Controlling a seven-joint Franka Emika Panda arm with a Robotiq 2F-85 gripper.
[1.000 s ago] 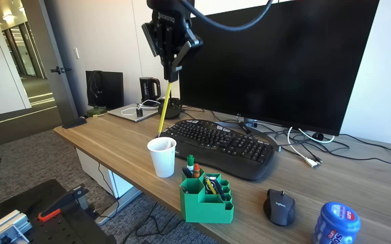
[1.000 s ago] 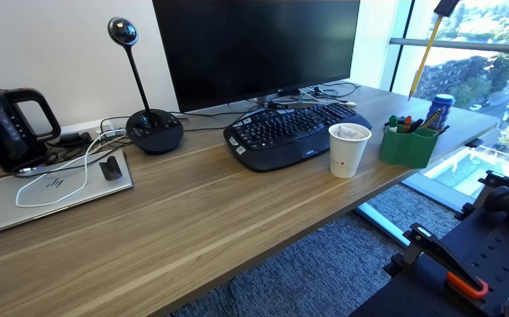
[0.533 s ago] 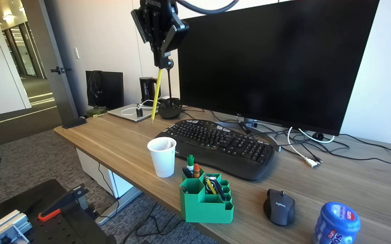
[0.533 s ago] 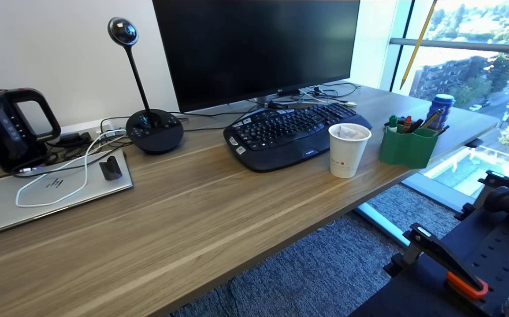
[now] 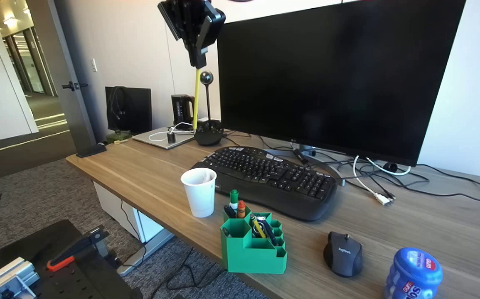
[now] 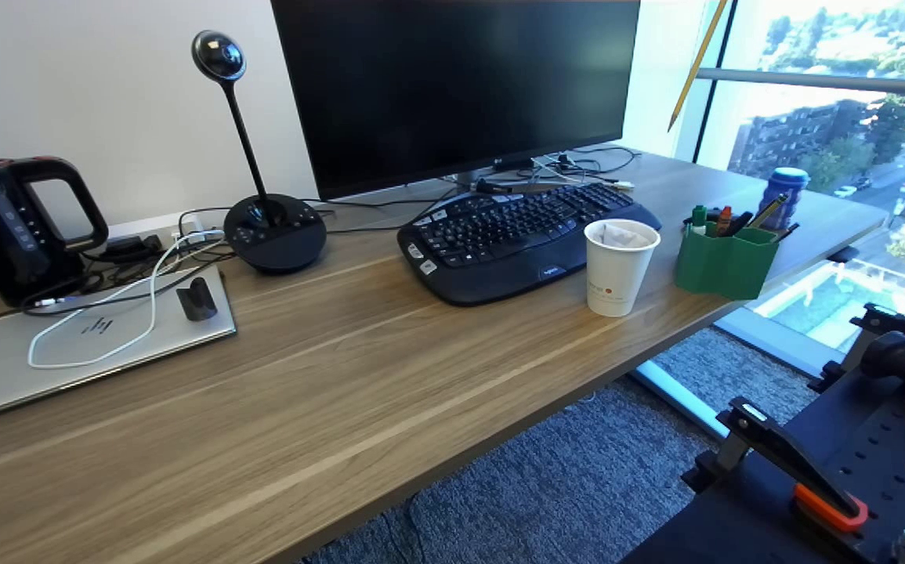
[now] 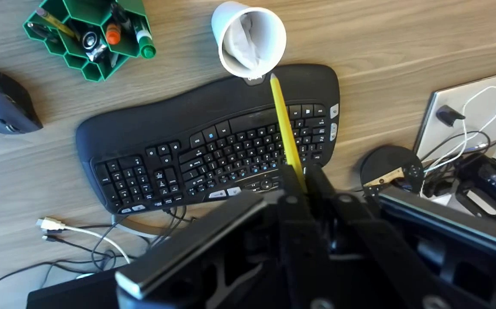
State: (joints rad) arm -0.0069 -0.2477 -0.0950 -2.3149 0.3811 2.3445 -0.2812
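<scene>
My gripper (image 5: 198, 63) is shut on a yellow pencil (image 5: 197, 97) and holds it point down, slightly tilted, high above the desk. The gripper also shows in the wrist view (image 7: 302, 172), with the pencil (image 7: 285, 124) between its fingertips. In an exterior view only the lower pencil (image 6: 695, 70) shows; the gripper is out of frame. A white paper cup (image 5: 201, 196) with crumpled white paper inside stands upright on the desk; it also shows in an exterior view (image 6: 615, 274). A green pen holder (image 5: 254, 261) with several pens and markers stands beside it.
A black keyboard (image 5: 264, 178) lies behind the cup, before a large monitor (image 5: 327, 83). A mouse (image 5: 343, 254) and blue gum jar (image 5: 413, 274) stand near the holder. A conference camera (image 6: 275, 235), laptop (image 6: 107, 329), kettle (image 6: 13, 235) and loose cables are on the desk (image 6: 342, 376).
My gripper has risen with the pencil and shifted to the left in an exterior view. The pencil's tip is higher above the desk. The cup and holder have not moved.
</scene>
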